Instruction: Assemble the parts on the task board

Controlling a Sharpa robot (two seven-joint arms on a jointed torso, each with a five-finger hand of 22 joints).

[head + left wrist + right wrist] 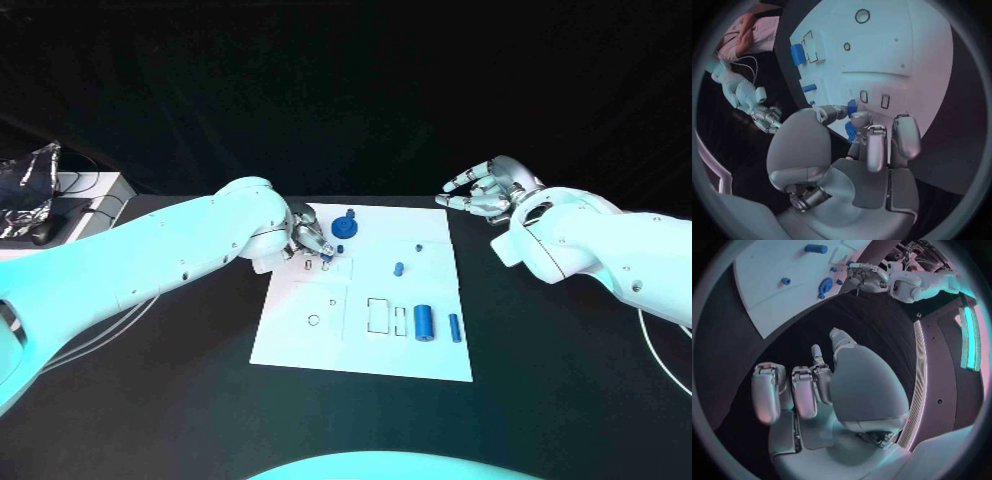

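Note:
The white task board (325,340) lies mid-table. My left hand (306,240) is low over its far left part and pinches a small blue part (852,107) between thumb and fingers, just beside two small rectangular slots (873,98). A round blue part (346,227) sits right beside that hand. A small blue peg (400,268) stands mid-board, and two blue cylinders (424,322) lie near the right edge. My right hand (490,190) hangs off the board past its far right corner, fingers curled in on nothing. The right wrist view shows the board (767,280) and my left hand (864,277).
A crumpled foil object (32,190) and a white box (101,195) with cables sit at the table's far left. Black tabletop (562,380) surrounds the board on all sides.

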